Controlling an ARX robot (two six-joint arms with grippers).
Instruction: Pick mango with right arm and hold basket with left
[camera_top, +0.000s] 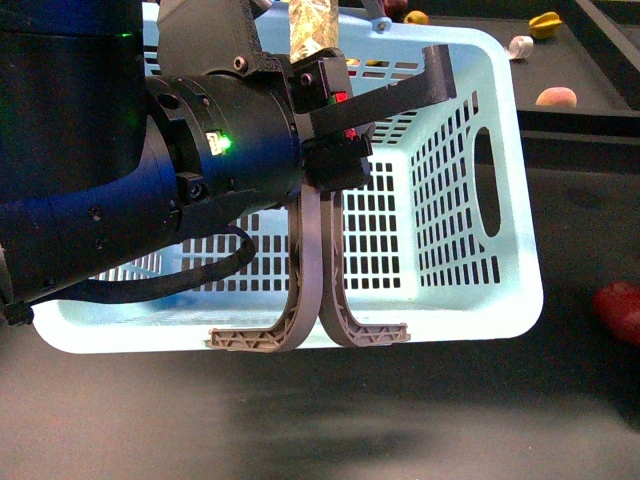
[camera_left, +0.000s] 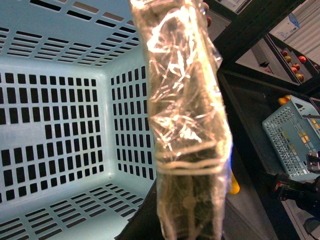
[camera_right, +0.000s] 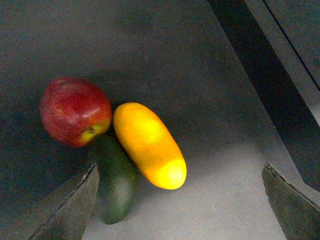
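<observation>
The pale aqua basket (camera_top: 470, 250) fills the front view, its two grey-brown handles (camera_top: 310, 300) drawn together. My left gripper (camera_top: 335, 150) is shut on the basket where the handles meet. In the left wrist view a tape-wrapped finger (camera_left: 185, 125) stands before the basket's slotted inside (camera_left: 60, 125). The mango (camera_right: 148, 144), smooth yellow-orange, lies on the dark surface in the right wrist view. My right gripper (camera_right: 181, 205) is open and empty just short of the mango's end, its fingertips (camera_right: 75, 205) wide apart. The right gripper does not show in the front view.
A red apple (camera_right: 75, 110) and a dark green oblong fruit (camera_right: 114, 182) touch the mango. Small fruits (camera_top: 556, 97) lie on a far shelf, and a red fruit (camera_top: 620, 310) lies right of the basket. A second slotted basket (camera_left: 292, 135) stands beyond.
</observation>
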